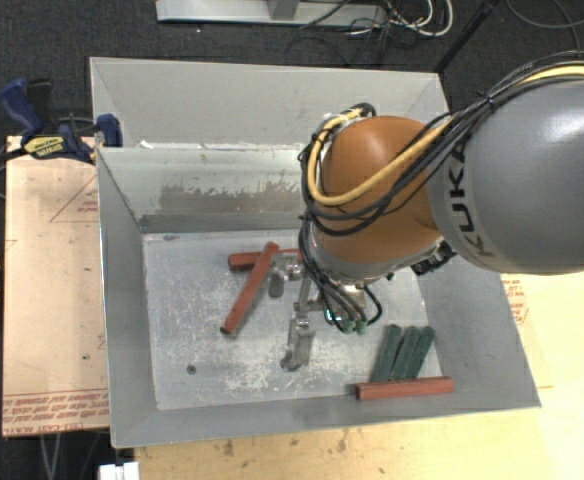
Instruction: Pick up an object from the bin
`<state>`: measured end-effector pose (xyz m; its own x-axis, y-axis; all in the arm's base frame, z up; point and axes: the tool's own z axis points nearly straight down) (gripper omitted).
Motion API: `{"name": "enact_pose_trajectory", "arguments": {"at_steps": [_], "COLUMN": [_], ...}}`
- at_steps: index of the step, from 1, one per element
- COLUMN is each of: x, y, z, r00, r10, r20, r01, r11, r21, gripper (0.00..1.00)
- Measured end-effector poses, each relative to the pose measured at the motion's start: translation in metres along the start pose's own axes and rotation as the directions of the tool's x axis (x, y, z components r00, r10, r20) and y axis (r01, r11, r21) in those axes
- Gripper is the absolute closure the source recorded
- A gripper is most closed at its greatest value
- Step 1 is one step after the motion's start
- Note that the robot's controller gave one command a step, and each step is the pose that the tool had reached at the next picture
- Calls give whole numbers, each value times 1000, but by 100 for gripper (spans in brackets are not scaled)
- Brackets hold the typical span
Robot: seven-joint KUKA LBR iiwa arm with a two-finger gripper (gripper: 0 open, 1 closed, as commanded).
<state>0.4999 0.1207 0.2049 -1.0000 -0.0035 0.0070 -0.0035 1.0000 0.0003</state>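
The pincer [295, 353] hangs low over bare floor in the bin [122, 288], between the crossed reddish-brown sticks [249, 293] and the dark green pieces [402, 353]. I cannot tell whether it is apart or together. I'd centre it squarely across one stick before closing.

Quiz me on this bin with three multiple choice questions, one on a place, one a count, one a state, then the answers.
1. Where in the view lie the dark green sticks? A upper left, B lower right, C centre.
2. How many reddish-brown sticks are in the bin? A one, B three, C six.
3. The two sticks left of the hand are: A crossed, B apart, C upright.
Answers: B, beside the front stick; B, two crossed plus one in front; A, one overlies the other.
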Motion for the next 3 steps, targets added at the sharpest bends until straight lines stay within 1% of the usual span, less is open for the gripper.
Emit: {"name": "enact_pose_trajectory", "arguments": {"at_steps": [1, 2, 3], "x": [-2, -26, -78], "y": [-1, 2, 11], "z": [-3, 40, 44], "r00": [1000, 993, 990], "r10": [3, -119, -140], "r20": [7, 11, 15], "r01": [-3, 119, 140], "r11": [1000, 993, 990], "r21": [-1, 0, 0], "gripper": [0, 0, 0]}}
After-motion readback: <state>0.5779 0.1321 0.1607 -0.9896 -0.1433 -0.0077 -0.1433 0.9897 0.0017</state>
